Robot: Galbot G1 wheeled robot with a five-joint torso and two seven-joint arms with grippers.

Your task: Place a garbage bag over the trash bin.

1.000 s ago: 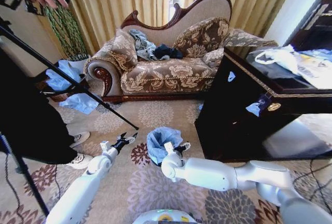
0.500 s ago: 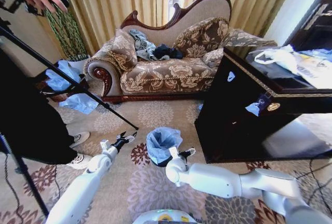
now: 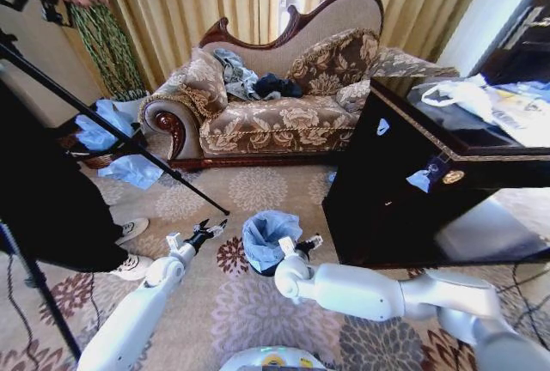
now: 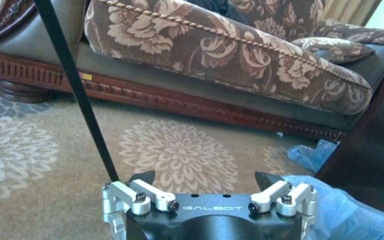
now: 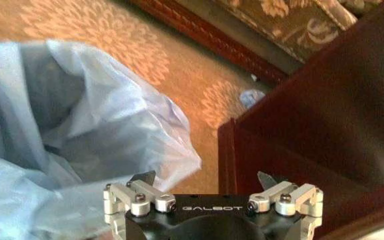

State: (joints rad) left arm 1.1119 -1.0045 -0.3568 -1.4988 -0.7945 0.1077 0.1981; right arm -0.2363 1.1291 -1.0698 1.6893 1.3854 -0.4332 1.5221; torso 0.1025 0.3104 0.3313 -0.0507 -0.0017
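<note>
A: Where's the thin pale-blue see-through plastic garbage bag (image 3: 269, 232) rn?

B: You've got it draped over the small black cylindrical trash bin (image 3: 266, 269), on the floral carpet (image 3: 258, 191) at approx 6 o'clock from the brown floral sofa (image 3: 275, 113). Bin is mostly hidden; just a dark sliver shows at the base. Bag mouth stands open and puffy, prob because the rim is propping it up.

A: Claws?

B: Your right gripper (image 3: 302, 243) sits at the bag's 3 o'clock edge, between bag and the dark wooden cabinet (image 3: 404, 191). In the right wrist view the right gripper (image 5: 207, 177) has its jaws spread, gripping nothing, with the bag film (image 5: 78, 140) just beside one finger. Looks placed to tug that side down, imo. Your left gripper (image 3: 206, 230) hovers at the bag's 9 o'clock, apart from it, jaws also released w/ nothing between them per the left wrist view (image 4: 205, 177). Probably parked there to flank the bin.

A: Counts?

B: 1 bag on the bin, 1 bin, 2 grippers. Also approx 2 blue plastic sheets (image 3: 107, 126) by the sofa's 9 o'clock end, 1 black tripod leg (image 3: 112, 130).
</note>
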